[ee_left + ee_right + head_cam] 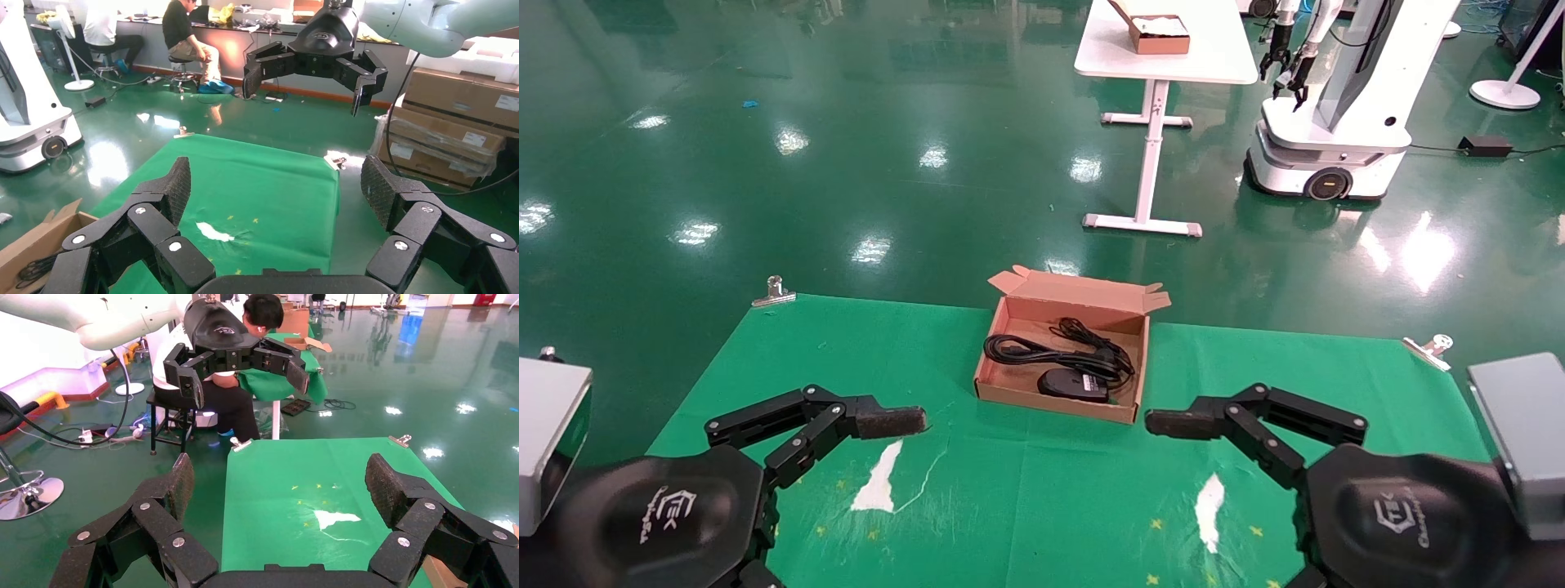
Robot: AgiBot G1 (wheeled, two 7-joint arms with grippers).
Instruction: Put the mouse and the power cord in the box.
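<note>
Black, rubber-padded fingers spread wide and empty on both grippers: left gripper [891,422] hovers high beside the near-left corner of the box [1125,361], right gripper [1173,422] beside its near-right corner, each pointing inward. Box: shallow brown cardboard, flap lid raised at the far side, resting on the green cloth [1009,506]. Inside it, the mouse [1073,384], black, oval and smooth, lies against the near wall; the power cord [1042,353], thick black loops, lies just behind, touching the mouse.
</note>
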